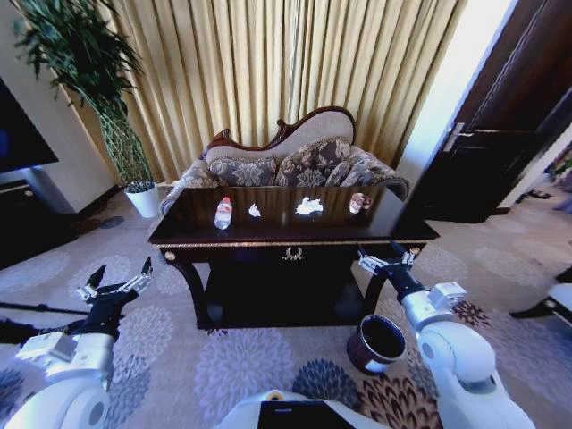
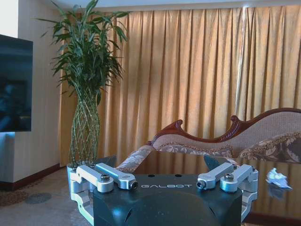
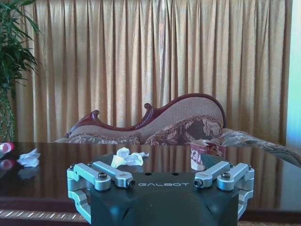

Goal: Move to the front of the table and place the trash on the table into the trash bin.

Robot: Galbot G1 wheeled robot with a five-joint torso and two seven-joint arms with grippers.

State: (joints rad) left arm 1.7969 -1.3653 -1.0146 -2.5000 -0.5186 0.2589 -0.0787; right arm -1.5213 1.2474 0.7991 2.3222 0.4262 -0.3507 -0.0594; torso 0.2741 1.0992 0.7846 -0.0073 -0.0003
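Maroon trash bin below right gripper, fingers spread, left gripper likewise, table litter perhaps paper.

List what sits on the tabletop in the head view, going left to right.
Plastic bottle → small white paper scrap → larger crumpled white paper → small patterned reddish item, all along the table.

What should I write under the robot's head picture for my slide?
Robot faces the table holding a bottle and paper scraps, trash bin below, both grippers open.
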